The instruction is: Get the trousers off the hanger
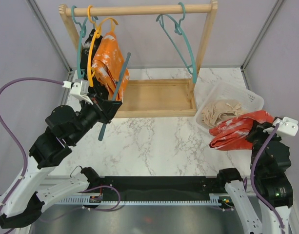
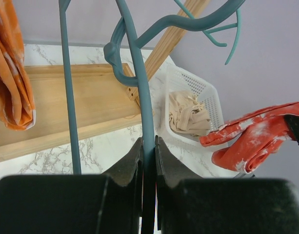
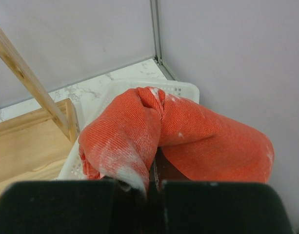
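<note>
My right gripper is clamped on the red trousers. The jaws stand almost together, with a fold of cloth pinched between them, and the rest bulges up and forward over the fingers so that it hides their tips. In the top view the right gripper points left from a wrist raised above the table's right edge, and the arm stands steeply over its base. The red trousers hang over the near rim of the white basket; I cannot tell whether they touch it. The beige trousers lie crumpled inside the basket, just beyond the red pair. My left gripper is closed tight on a thin bar of the blue-grey hanger, which is bare. The left arm reaches from the near left corner up and to the right, with the left gripper at the left end of the wooden rack. The blue-grey hanger slants through it, its upper end below the rail. Just left of it the orange trousers hang on a yellow hanger hooked over the rail.
</note>
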Controlling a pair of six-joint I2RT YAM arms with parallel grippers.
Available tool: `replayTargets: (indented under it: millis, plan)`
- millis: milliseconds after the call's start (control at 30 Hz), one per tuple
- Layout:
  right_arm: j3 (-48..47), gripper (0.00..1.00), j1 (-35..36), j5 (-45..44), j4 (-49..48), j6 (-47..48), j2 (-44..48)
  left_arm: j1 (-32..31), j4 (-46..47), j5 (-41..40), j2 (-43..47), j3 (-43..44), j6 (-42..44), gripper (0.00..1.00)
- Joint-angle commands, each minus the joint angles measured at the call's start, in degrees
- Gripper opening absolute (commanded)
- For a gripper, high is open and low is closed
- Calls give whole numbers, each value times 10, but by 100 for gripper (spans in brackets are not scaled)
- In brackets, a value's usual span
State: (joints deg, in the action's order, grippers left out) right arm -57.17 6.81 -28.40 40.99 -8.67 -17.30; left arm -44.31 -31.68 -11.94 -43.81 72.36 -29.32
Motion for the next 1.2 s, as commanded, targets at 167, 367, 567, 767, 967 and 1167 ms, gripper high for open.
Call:
replayTargets:
  millis: [167,367,567,767,967,1167]
  plan:
    - [20,0,56,-45,-153,-1,-86,2,8,-9,1,5,25,2]
    - [-15,0,56,-48,-190,-11,-228,2,8,-11,13,-4,24,2]
    - [-12,0,-4,19,-251,-10,-353,2,7,-16,29,-13,29,2]
    - [21,0,-104,94,-352,-7,-475,1,6,-23,29,-13,36,2]
    - [28,15,-156,132,-406,-16,-570,2,7,-16,0,13,41,2]
    - [48,52,-187,143,-441,-28,-614,2,15,-13,-31,35,41,2]
